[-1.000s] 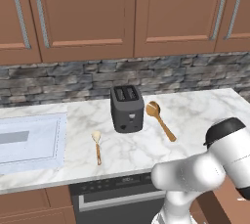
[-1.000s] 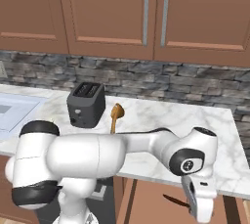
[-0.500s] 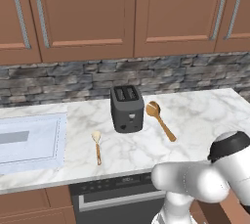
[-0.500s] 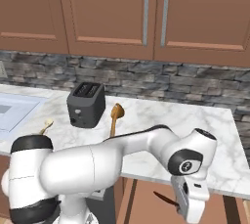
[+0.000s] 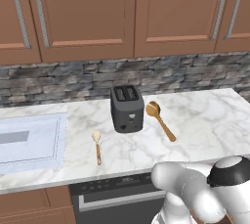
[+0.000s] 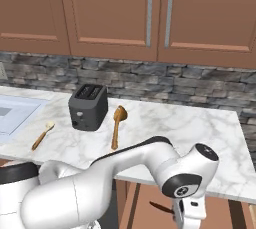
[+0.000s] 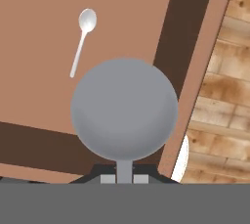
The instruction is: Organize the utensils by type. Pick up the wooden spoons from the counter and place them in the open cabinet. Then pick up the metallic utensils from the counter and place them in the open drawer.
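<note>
My gripper (image 7: 124,178) is shut on the stem of a grey metal spoon (image 7: 124,108), whose big round bowl hangs over the open drawer (image 7: 44,130). A small silver spoon (image 7: 83,34) lies on the drawer's brown floor. In the right base view my arm reaches down below the counter's front edge (image 6: 220,190). On the counter (image 5: 205,120), the golden-brown wooden spoon (image 5: 160,119) (image 6: 117,123) lies right of the toaster (image 5: 127,108). The shorter wooden spoon (image 5: 97,145) (image 6: 42,135) lies left of the toaster. The open cabinet is out of view.
A sink basin (image 5: 27,140) is set into the counter at the left. Closed wall cabinets with silver bar handles (image 5: 217,10) hang above a stone backsplash. A dark appliance panel (image 5: 112,189) sits under the counter. Wooden floor planks (image 7: 224,96) show beside the drawer.
My arm has sunk lower below the counter edge in both base views. The gripper has stayed shut. The spoons and toaster on the counter have not moved.
</note>
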You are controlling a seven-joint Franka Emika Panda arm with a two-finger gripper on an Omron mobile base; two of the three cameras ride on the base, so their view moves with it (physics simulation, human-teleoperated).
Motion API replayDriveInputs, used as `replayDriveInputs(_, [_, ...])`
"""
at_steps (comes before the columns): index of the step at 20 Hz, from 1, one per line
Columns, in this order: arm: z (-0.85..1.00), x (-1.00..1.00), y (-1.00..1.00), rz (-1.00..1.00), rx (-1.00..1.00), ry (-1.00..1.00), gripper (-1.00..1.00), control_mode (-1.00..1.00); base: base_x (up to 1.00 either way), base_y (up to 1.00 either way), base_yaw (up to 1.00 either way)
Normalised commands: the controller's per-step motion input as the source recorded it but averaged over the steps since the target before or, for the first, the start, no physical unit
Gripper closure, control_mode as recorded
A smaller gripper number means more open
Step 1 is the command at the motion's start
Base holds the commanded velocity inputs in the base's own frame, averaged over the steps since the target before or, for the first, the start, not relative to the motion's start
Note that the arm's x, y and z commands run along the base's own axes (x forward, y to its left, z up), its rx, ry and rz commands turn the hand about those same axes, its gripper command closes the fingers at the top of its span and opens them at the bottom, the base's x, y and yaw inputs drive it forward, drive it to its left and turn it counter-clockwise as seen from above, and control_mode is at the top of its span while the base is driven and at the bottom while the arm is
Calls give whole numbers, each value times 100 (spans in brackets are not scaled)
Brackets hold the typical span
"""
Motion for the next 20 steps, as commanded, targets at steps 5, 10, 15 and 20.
replayDriveInputs(5, [-3,12,10,-8,0,-7,100,-100,0,0,0])
replayDriveInputs(10, [-8,5,2,-9,0,0,100,-100,0,0,0])
replayDriveInputs(15, [-19,6,0,-9,0,0,100,-100,0,0,0])
replayDriveInputs(20, [-36,3,-1,-2,0,0,100,-100,0,0,0])
